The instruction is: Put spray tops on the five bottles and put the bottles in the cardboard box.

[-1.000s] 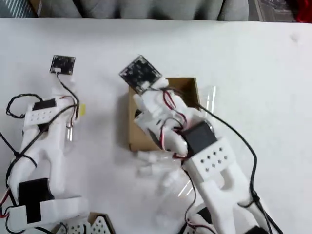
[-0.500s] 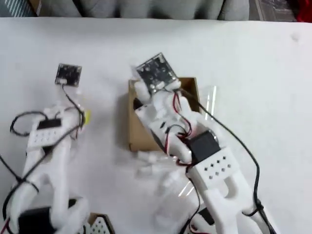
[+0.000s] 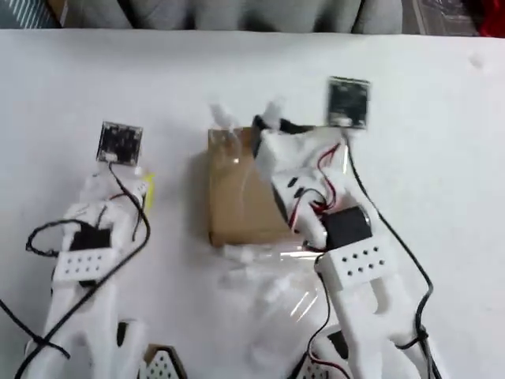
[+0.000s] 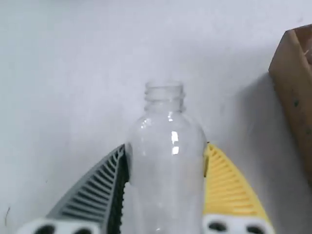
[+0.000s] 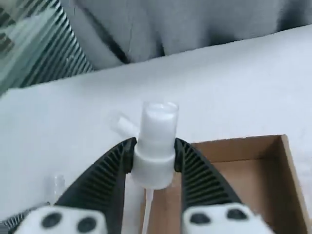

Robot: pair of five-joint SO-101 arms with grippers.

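Note:
My left gripper (image 4: 165,148) is shut on a clear bottle (image 4: 165,161) with a bare threaded neck, held between a grey and a yellow finger (image 4: 229,185). From above, this gripper (image 3: 132,185) sits left of the cardboard box (image 3: 237,197). My right gripper (image 5: 155,144) is shut on a white spray top (image 5: 156,146), whose thin tube hangs down. It hovers over the far edge of the box (image 5: 243,165), where the high view shows the right gripper (image 3: 264,126).
Loose white spray tops and clear bottles (image 3: 252,276) lie in a heap just in front of the box, under the right arm. The top of a bottle in the box sticks out past its far edge. Grey fabric hangs past the table's far edge.
The right arm has swung its wrist to the right and lifted the spray top to the box's far edge. The left arm has drawn back a little toward the near side.

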